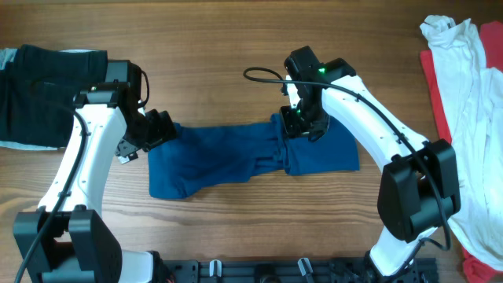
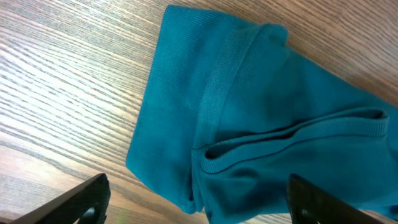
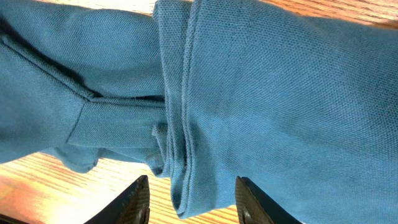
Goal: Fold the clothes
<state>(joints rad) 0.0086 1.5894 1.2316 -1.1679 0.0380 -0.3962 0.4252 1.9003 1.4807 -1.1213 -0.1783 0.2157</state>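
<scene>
The deep-blue shirt (image 1: 236,159) lies folded into a long strip across the middle of the table. My left gripper (image 1: 161,130) is open at its left end; in the left wrist view the blue fabric (image 2: 249,124) lies between and beyond the wide-apart fingers (image 2: 196,205). My right gripper (image 1: 301,122) is open over the shirt's upper edge right of centre; in the right wrist view a folded hem (image 3: 186,155) sits between its fingers (image 3: 191,199). Neither gripper holds anything.
A black garment (image 1: 39,94) on a pale grey one lies at the far left. A white garment (image 1: 464,94) over a red one (image 1: 436,86) lies along the right edge. A black rail (image 1: 299,271) runs along the front edge.
</scene>
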